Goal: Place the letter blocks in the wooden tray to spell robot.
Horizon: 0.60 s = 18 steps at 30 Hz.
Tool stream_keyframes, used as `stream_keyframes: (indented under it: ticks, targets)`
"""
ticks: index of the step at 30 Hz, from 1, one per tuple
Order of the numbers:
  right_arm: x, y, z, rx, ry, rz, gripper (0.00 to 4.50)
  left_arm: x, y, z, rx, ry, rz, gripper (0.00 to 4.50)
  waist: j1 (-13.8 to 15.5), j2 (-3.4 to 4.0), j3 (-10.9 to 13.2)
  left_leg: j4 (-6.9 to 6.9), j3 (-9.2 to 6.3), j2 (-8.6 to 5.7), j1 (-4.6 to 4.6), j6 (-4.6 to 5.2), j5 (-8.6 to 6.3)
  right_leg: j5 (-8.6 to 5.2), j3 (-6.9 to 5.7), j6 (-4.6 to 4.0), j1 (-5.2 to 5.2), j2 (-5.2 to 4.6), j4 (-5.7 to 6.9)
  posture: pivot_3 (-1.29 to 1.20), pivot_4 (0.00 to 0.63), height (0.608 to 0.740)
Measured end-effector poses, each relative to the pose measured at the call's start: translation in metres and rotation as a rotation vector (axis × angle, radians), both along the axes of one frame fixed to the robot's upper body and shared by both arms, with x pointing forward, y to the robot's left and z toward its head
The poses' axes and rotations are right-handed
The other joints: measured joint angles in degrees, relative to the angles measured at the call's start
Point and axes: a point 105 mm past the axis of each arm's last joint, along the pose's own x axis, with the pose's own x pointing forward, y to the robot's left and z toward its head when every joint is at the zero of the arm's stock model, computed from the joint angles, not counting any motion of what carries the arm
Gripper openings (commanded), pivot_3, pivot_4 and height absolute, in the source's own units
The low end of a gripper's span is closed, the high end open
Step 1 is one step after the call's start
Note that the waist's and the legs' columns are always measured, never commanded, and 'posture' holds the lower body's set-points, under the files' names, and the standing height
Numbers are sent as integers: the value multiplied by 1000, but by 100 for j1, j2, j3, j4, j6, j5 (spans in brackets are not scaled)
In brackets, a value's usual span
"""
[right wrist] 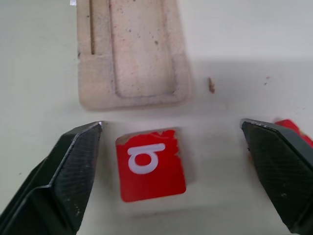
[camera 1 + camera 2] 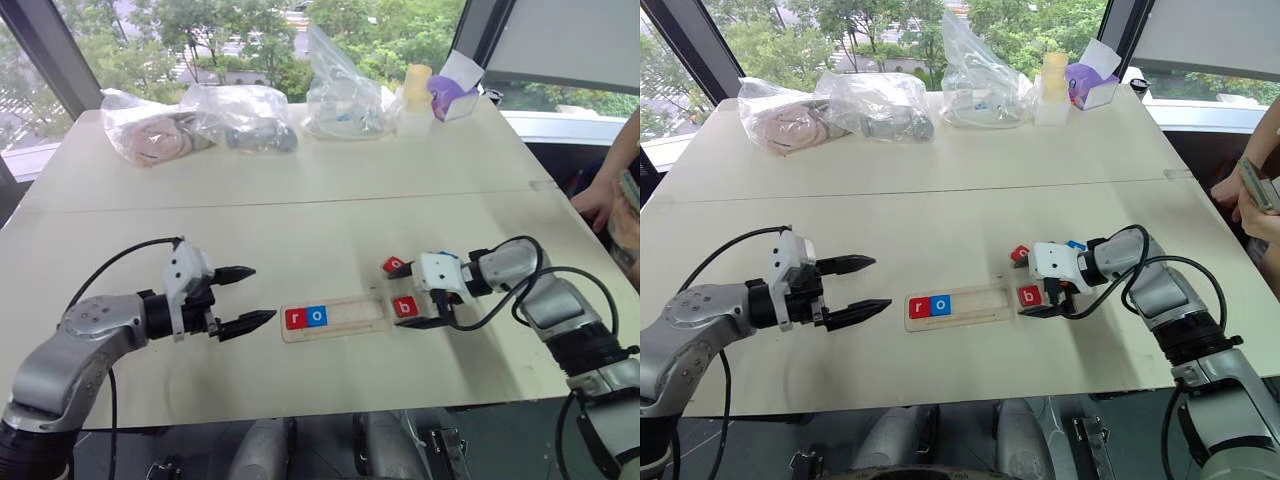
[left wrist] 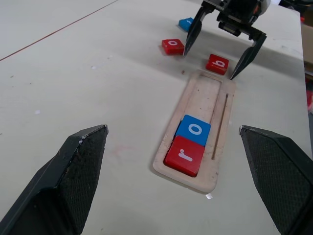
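The wooden tray lies near the table's front, holding a red r block and a blue o block at its left end. Just off the tray's right end, a red b block lies flat on the table. My right gripper stands open over it, one finger on each side and neither touching it. A red o block lies just behind that, and a blue block lies farther back, partly hidden by the gripper. Left of the tray, my left gripper is open and empty, pointing at the tray.
Three plastic bags of items, a pale bottle and a purple box line the table's far edge. A person's hand rests at the right edge. A seam crosses the table behind the blocks.
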Motion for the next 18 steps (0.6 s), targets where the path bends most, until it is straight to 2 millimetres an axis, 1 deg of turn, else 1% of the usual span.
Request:
stream_keyframes:
  ticks: [11, 12, 13, 15, 16, 18]
  targets:
    - [2, -21, -2, -17, 39, -38, 4407, 0, 0, 1, -1, -5, -1, 4500, 19, -4, -3, 9, -2, -2, 4, 0, 0, 0, -2, 0, 13, -2, 0, 0, 150, 740]
    - [2, -22, -3, -16, 45, -41, 3884, 1, 0, 1, -1, -5, -1, 4500, 17, -6, -3, 9, -2, -2, 5, 0, 0, 0, -2, 0, 13, -2, 0, 0, 150, 740]
    - [1, -23, -3, -17, 55, -40, 3536, 1, 0, 1, -1, -5, -1, 4500, 15, -6, -4, 9, -2, -2, 5, 0, 0, 0, -2, 0, 13, -2, 0, 0, 150, 740]
    - [-1, -23, -4, -16, 71, -36, 2681, 1, 0, 1, 0, -5, -1, 4500, 5, -6, -4, 9, -2, -2, 6, 0, 0, 1, -2, 0, 13, -2, 1, 0, 150, 740]
    - [-1, -23, -5, -13, 80, -38, 2073, 1, 0, 1, 0, -5, -1, 4500, -3, -6, -4, 9, -2, -2, 8, 0, 0, 1, -1, 0, 14, -1, 1, 0, 150, 740]
    - [-1, -23, -5, -10, 81, -41, 1154, 1, 0, 1, 0, -6, -1, 4500, -7, -7, -4, 10, -2, -1, 11, 0, 0, 2, -1, 0, 16, -1, 2, 0, 150, 740]
